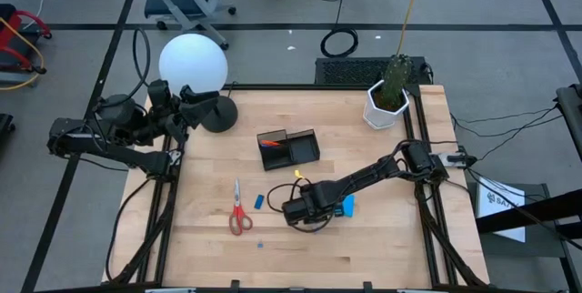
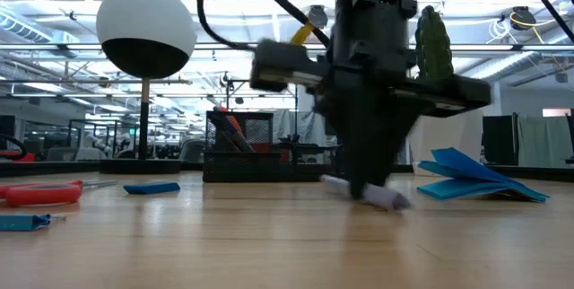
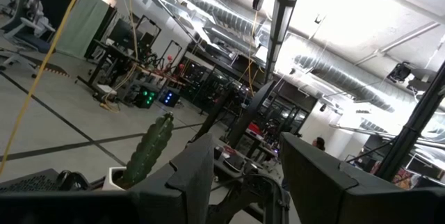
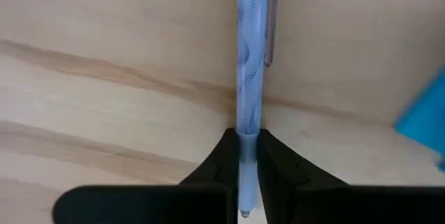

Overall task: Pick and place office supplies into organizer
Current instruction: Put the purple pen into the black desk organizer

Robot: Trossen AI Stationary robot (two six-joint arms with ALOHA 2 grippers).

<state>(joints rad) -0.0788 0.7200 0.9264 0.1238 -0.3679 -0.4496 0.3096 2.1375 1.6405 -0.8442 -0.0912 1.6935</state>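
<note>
We see the right arm stretched low across the table toward its middle, wrist bent down. The right gripper points at the tabletop, its two fingers pinched close together on a pen. The left arm sits folded back at the table's far left corner, its gripper raised, fingers apart.

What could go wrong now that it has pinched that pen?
The right gripper holds the pen only near one end, so the pen could swivel or slip out when lifted. The blue notepad lies right beside the gripper and might get nudged. The organizer already holds something, which the pen could catch on.
</note>
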